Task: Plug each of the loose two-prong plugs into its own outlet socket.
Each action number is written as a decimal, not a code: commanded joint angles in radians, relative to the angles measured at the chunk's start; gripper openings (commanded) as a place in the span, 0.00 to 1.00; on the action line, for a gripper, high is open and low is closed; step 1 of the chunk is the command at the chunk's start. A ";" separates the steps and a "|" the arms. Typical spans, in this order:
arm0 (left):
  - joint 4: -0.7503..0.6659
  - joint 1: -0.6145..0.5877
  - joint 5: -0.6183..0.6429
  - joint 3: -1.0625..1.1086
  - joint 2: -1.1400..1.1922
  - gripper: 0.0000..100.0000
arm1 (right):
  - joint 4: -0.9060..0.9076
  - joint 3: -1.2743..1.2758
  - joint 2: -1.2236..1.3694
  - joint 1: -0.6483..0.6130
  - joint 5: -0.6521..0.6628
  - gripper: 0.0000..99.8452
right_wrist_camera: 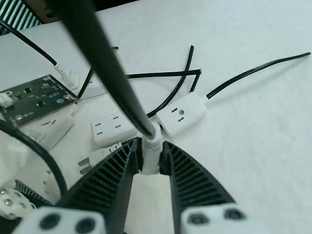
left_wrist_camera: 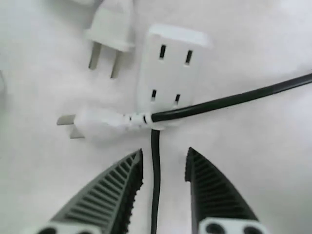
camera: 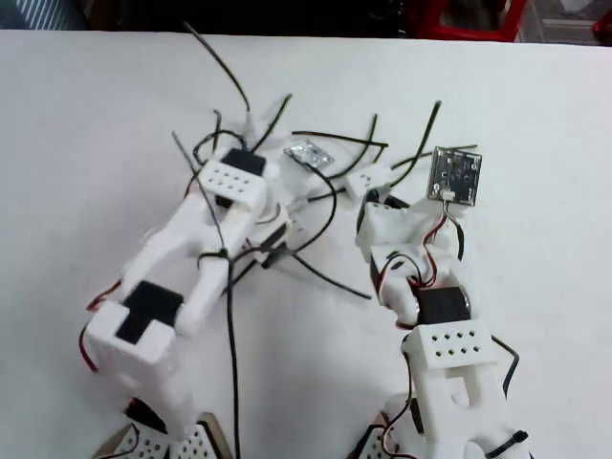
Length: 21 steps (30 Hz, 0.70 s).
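I see left pincer (left_wrist_camera: 164,153) released, straddling a black cord (left_wrist_camera: 155,195) on the tabletop (left_wrist_camera: 273,170) | loose plug (left_wrist_camera: 97,124) just beside outlet block (left_wrist_camera: 168,68), second plug (left_wrist_camera: 111,29) near it | right pincer (right_wrist_camera: 151,143) clenched on a white plug (right_wrist_camera: 150,152)

A white tabletop: outlet blocks, corded plugs (left_wrist_camera: 229,100).
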 commanded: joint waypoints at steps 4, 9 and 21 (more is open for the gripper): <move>0.097 -0.031 0.011 -0.015 -0.160 0.19 | -0.015 -0.009 -0.015 0.005 0.011 0.02; 0.127 -0.070 0.002 0.035 -0.286 0.18 | -0.013 -0.017 -0.015 0.001 0.158 0.02; -0.147 -0.354 0.011 0.528 -0.779 0.19 | 0.077 -0.123 0.050 -0.110 0.387 0.02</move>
